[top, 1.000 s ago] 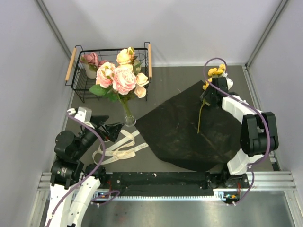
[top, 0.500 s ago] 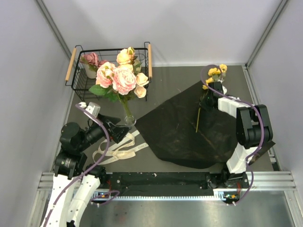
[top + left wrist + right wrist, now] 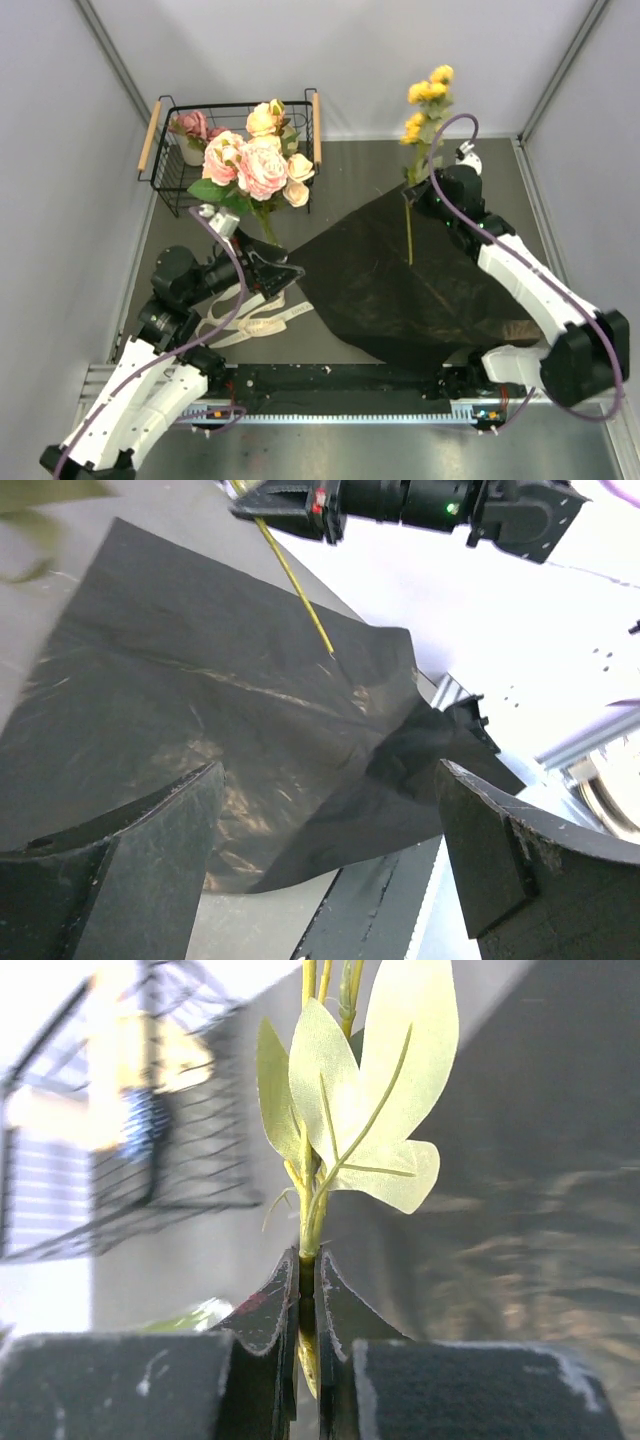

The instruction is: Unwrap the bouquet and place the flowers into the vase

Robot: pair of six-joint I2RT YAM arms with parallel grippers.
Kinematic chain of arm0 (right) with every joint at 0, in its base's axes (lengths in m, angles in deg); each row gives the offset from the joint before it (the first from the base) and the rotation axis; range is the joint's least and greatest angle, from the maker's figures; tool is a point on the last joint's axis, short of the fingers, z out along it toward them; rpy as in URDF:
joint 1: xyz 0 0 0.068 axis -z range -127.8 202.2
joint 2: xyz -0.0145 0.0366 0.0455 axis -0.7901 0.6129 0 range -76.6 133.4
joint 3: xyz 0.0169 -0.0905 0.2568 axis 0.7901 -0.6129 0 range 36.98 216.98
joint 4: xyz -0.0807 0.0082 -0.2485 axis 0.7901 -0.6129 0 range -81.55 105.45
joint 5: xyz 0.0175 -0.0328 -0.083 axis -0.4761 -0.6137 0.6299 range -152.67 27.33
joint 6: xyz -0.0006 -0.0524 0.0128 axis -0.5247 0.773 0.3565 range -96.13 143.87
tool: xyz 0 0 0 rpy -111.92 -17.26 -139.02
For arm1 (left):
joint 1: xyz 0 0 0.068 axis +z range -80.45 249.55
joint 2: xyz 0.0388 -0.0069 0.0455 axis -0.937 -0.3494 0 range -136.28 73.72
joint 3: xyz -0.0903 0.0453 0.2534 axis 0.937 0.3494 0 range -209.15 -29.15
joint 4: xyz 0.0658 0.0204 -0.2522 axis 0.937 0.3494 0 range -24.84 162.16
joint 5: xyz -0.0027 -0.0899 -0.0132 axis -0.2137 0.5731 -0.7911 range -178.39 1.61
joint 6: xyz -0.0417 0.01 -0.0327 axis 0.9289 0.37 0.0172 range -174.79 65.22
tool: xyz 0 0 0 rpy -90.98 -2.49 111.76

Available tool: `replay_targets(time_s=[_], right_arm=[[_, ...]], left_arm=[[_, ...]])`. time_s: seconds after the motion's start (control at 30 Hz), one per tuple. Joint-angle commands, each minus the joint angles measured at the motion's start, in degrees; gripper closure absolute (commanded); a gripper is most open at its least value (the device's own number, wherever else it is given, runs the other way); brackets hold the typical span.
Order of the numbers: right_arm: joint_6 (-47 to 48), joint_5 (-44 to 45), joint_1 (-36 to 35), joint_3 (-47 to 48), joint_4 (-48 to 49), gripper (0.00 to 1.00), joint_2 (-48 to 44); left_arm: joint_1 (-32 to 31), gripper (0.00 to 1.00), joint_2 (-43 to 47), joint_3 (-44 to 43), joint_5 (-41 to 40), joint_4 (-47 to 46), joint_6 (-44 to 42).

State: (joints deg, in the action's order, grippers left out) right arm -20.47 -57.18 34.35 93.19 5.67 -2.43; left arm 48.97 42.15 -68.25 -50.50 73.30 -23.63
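Top external view: right fingers [image 3: 420, 198] are clamped on the green stem of a yellow sprig [image 3: 426, 92], holding it upright above the far corner of the unfolded black paper [image 3: 400, 290]. The sprig's blooms stand against the back wall, and its stem tip hangs over the sheet without touching it. Seen from the right wrist, the two pads meet tightly on the stem just below a cluster of pale green leaves [image 3: 375, 1090].

Across the desk [image 3: 350, 165], the pink, peach and cream flowers [image 3: 250, 165] stand bunched in front of a black wire basket [image 3: 165, 165] with wooden handles, their stems running down toward the left fingers [image 3: 272, 268]. The vase itself cannot be made out there, being hidden behind that arm. From the left wrist camera, those fingers stand wide apart with nothing between them, facing the wrinkled paper and the hanging stem beyond. A cream ribbon [image 3: 255, 318] lies loose and looped on the desk, between the left arm and the paper's near edge.
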Motion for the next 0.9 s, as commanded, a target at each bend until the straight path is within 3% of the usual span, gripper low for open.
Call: replay_targets(time_s=[0.0, 0.33, 0.53, 0.67, 0.7, 0.77, 0.87], right_arm=[[-2.9, 5.1, -10.0, 1.8, 0.2, 1.00, -8.9], [-15.2, 22.4, -32.1, -3.2, 0.8, 1.00, -16.1], [-22.7, 30.5, -38.7, -5.3, 2.0, 1.00, -16.4], [-24.3, 31.0, -39.4, -5.2, 2.1, 1.00, -16.6], [-24.7, 31.0, -39.5, -5.2, 2.1, 1.00, -16.7], [-24.7, 31.2, -40.3, -5.1, 2.8, 1.00, -17.0], [-24.6, 30.2, -41.1, -4.8, 3.5, 1.00, -16.3]], left_arm=[[-10.2, 0.09, -2.7, -2.0, -12.4, -5.5, -4.3], [-24.7, 0.01, -23.2, -9.0, -20.0, -9.8, -5.9], [-29.8, 0.05, -32.7, -12.7, -23.2, -10.5, -6.0], [-30.6, 0.22, -33.7, -11.6, -23.6, -12.4, -4.4], [-30.7, 0.34, -33.7, -11.6, -23.8, -12.4, -4.5], [-30.7, 0.42, -33.6, -11.2, -24.4, -12.4, -4.4], [-30.7, 0.67, -33.4, -11.2, -23.1, -13.1, -4.3]])
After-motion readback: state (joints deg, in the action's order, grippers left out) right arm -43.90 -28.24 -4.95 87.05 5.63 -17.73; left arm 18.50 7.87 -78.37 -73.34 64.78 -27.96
